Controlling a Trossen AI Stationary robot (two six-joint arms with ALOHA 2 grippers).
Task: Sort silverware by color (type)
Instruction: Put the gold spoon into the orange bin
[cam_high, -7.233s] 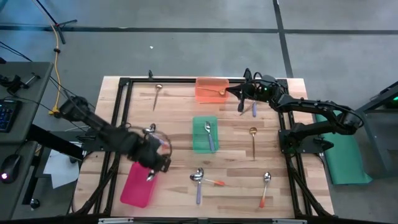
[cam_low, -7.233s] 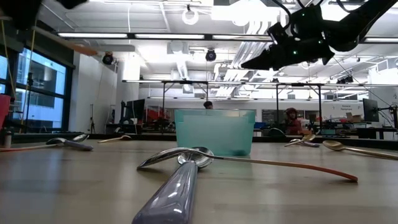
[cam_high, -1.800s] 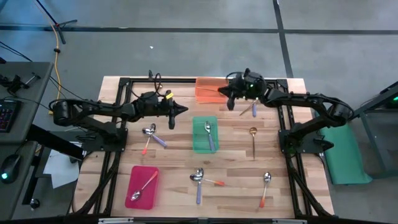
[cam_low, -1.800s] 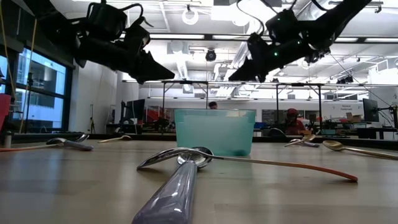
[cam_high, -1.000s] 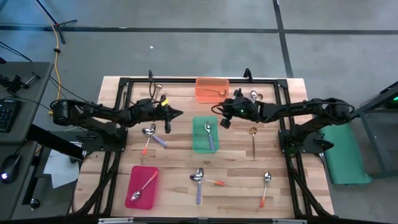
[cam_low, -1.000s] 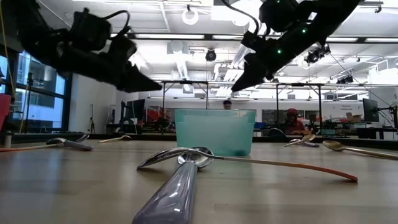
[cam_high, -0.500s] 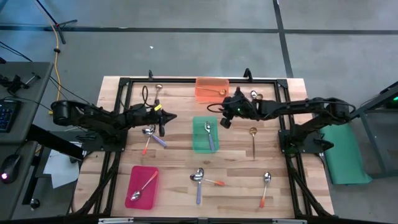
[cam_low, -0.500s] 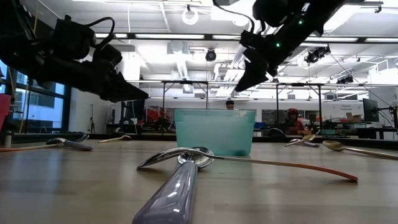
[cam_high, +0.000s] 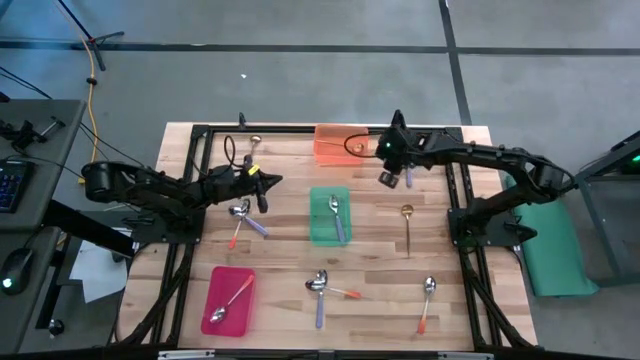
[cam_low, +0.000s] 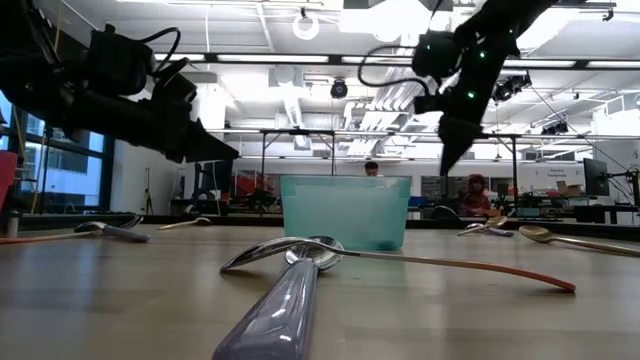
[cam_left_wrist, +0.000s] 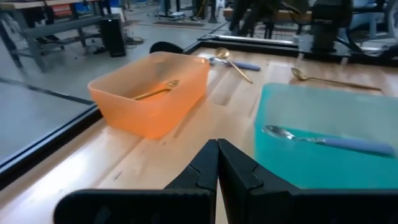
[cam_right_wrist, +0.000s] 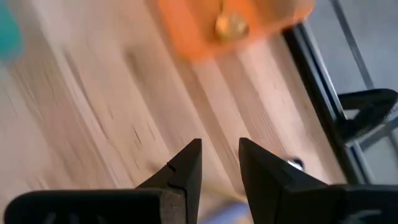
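Your left gripper (cam_high: 268, 183) hangs over the table (cam_high: 280, 240) between the green tray (cam_high: 329, 216) and the spoons on the left side. Its jaws are closed tight, with nothing in them.

Your right gripper (cam_high: 387, 178) is up near the far edge, just beside the orange tray (cam_high: 331, 146). Its jaws have a gap between them, and they hold nothing.

The spoons are spread out. A gold spoon (cam_left_wrist: 155, 91) lies in the orange tray. A purple spoon (cam_high: 336, 213) lies in the green tray. An orange-handled spoon (cam_high: 231, 300) lies in the red tray (cam_high: 228, 300). A purple and an orange spoon (cam_high: 241, 216) lie together just under your left gripper. Two more crossed spoons (cam_high: 325, 287) lie at the near middle. One orange spoon (cam_high: 427, 300) lies at the near right, and one gold spoon (cam_high: 407, 226) sits right of the green tray.
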